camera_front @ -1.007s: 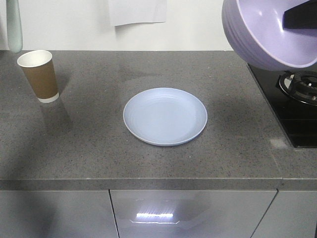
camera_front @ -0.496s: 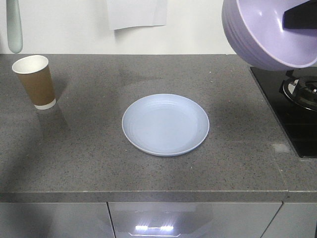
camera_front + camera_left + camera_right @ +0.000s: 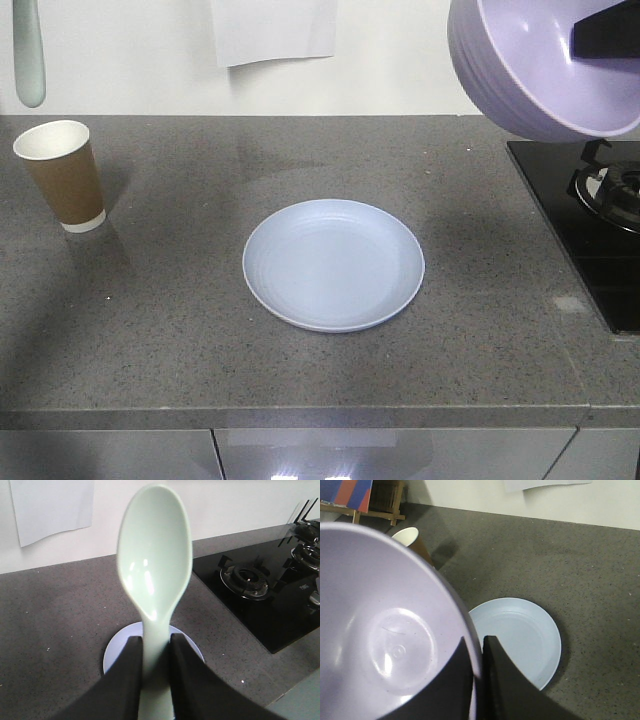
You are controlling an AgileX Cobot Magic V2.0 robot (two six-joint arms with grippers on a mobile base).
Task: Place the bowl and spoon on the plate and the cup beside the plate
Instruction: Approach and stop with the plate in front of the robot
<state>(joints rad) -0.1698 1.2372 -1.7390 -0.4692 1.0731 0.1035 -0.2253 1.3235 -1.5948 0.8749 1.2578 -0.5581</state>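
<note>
The pale blue plate [image 3: 333,265] lies bare in the middle of the grey counter. At the far left of the counter the brown paper cup [image 3: 62,175] stands upright. Up at the top right the lavender bowl [image 3: 545,65] hangs tilted, well above the counter. My right gripper [image 3: 476,642] is shut on the rim of the bowl [image 3: 385,630], one finger inside and one outside, with the plate [image 3: 520,635] below it. My left gripper [image 3: 156,639] is shut on the handle of the mint spoon [image 3: 155,565], scoop pointing away. The spoon [image 3: 28,55] shows at the top left of the front view.
A black gas hob [image 3: 600,220] with burners takes up the counter's right end. A white sheet of paper [image 3: 272,28] hangs on the back wall. The counter's front edge [image 3: 300,415] runs above grey cabinet doors.
In the front view the counter, plate and cup have slid downward, the cup also leftward. Bowl and spoon keep the same places in the frame, still gripped.
</note>
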